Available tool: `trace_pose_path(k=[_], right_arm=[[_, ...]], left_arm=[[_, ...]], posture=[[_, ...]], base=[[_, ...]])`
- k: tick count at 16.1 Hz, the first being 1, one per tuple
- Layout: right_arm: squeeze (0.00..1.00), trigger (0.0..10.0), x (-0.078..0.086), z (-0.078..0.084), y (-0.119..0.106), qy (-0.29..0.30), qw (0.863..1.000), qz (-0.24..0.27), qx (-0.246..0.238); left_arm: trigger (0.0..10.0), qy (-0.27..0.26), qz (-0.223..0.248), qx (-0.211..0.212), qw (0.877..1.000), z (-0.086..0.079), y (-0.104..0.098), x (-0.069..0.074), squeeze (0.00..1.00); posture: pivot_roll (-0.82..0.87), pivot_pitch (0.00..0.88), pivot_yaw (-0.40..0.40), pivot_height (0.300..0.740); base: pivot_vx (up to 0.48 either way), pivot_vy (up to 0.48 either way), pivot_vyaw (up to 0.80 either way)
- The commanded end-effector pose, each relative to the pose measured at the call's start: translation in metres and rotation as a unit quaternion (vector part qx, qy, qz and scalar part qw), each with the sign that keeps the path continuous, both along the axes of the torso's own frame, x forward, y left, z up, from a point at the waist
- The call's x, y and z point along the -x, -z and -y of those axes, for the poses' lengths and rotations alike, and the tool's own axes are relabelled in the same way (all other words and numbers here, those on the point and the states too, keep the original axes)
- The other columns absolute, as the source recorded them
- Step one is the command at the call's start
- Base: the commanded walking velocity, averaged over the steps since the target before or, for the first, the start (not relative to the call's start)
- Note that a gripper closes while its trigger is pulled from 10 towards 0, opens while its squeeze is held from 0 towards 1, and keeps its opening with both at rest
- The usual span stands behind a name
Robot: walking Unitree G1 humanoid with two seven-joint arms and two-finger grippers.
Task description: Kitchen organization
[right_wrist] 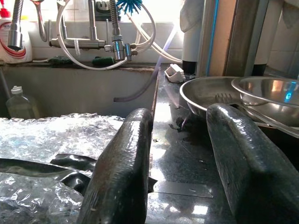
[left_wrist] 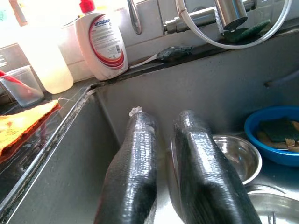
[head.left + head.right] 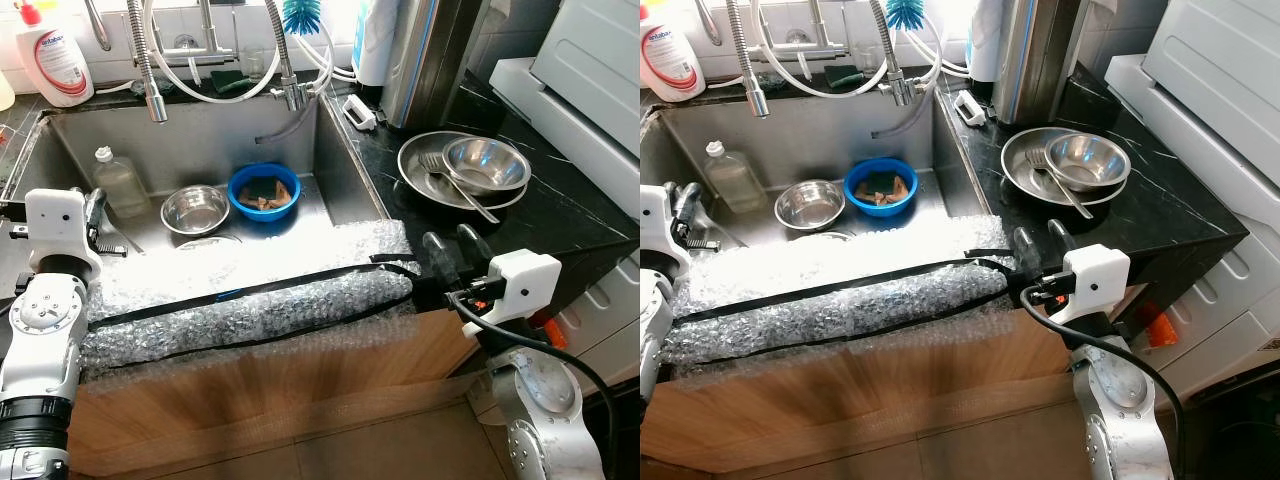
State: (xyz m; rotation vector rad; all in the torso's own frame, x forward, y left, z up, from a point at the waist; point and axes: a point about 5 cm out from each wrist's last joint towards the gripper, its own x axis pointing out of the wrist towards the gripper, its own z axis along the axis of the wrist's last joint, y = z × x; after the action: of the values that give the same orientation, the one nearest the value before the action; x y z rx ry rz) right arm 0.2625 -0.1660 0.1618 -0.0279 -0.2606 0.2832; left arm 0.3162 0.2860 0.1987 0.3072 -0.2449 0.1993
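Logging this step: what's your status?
Left end effector over sink, nearly closed, empty. Right end effector open above counter. Steel plate ahead.

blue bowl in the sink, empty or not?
Not empty. The blue bowl sits upright on the sink floor holding brownish pieces and a dark green pad; what they are, cannot tell.

Two bowls [image 3: 264, 192] in the sink [image 3: 330, 150]; plate [image 3: 420, 170] on its right.

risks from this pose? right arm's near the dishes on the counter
1. The right tool is open, low at the counter edge; reaching on could nudge the steel plate, tipping the bowl and fork resting on it.
2. The bubble wrap along the sink's front edge may snag either arm.
3. The left tool is close to the sink wall.
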Motion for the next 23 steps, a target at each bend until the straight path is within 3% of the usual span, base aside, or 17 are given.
trace_pose_path(k=[1, 5, 7, 8, 9, 13, 16, 19, 23], right_arm=[[0.00, 10.0, 0.000, -0.001, 0.002, -0.004, 1.000, -0.001, 0.004], [0.00, 10.0, 0.000, -0.002, 0.003, -0.004, 1.000, -0.003, 0.005], [0.00, 10.0, 0.000, -0.002, 0.002, 0.000, 1.000, -0.001, 0.004], [0.00, 10.0, -0.001, -0.001, 0.002, 0.001, 1.000, -0.001, 0.004], [0.00, 10.0, -0.001, -0.002, 0.002, 0.001, 1.000, 0.000, 0.004], [0.00, 10.0, -0.002, 0.001, 0.001, 0.008, 1.000, 0.003, 0.004], [0.00, 10.0, -0.003, 0.005, -0.001, 0.021, 1.000, 0.007, 0.005], [0.00, 10.0, -0.001, 0.006, 0.000, 0.027, 1.000, 0.008, 0.005], [0.00, 10.0, 0.010, 0.015, 0.004, 0.057, 0.998, 0.001, 0.005]], left_arm=[[10.0, 0.000, -0.008, 0.005, 1.000, -0.001, 0.005, 0.001, 1.00], [10.0, 0.003, -0.003, 0.009, 1.000, 0.001, 0.005, 0.001, 1.00], [10.0, 0.007, 0.037, 0.010, 0.999, 0.004, -0.010, 0.002, 1.00], [10.0, 0.011, 0.063, -0.004, 0.998, 0.007, -0.022, 0.004, 0.00], [10.0, 0.021, 0.099, -0.015, 0.995, 0.011, -0.042, 0.010, 0.00], [10.0, 0.025, 0.131, -0.081, 0.988, 0.009, -0.063, 0.030, 0.00], [10.0, 0.038, 0.109, -0.108, 0.987, 0.009, -0.049, 0.048, 0.00], [10.0, 0.018, 0.081, -0.090, 0.992, 0.004, -0.030, 0.067, 0.00], [10.0, 0.010, 0.069, -0.089, 0.994, 0.009, -0.023, 0.085, 0.00]], posture=[[0.04, 0.102, -0.023, 0.740], [0.03, 0.093, -0.022, 0.740], [0.03, 0.092, -0.024, 0.740], [0.03, 0.088, -0.024, 0.740], [0.03, 0.086, -0.026, 0.740], [0.03, 0.077, -0.026, 0.740], [0.04, 0.069, -0.025, 0.740], [0.04, 0.056, -0.029, 0.740], [0.03, 0.042, -0.028, 0.740]], base=[[0.000, 0.000, 0.00], [0.000, 0.000, 0.00], [0.000, 0.000, 0.00], [0.000, 0.000, 0.00], [0.000, 0.000, 0.00], [0.000, 0.000, 0.00], [0.000, 0.000, 0.00], [0.000, 0.000, 0.00], [0.000, 0.000, 0.00]])
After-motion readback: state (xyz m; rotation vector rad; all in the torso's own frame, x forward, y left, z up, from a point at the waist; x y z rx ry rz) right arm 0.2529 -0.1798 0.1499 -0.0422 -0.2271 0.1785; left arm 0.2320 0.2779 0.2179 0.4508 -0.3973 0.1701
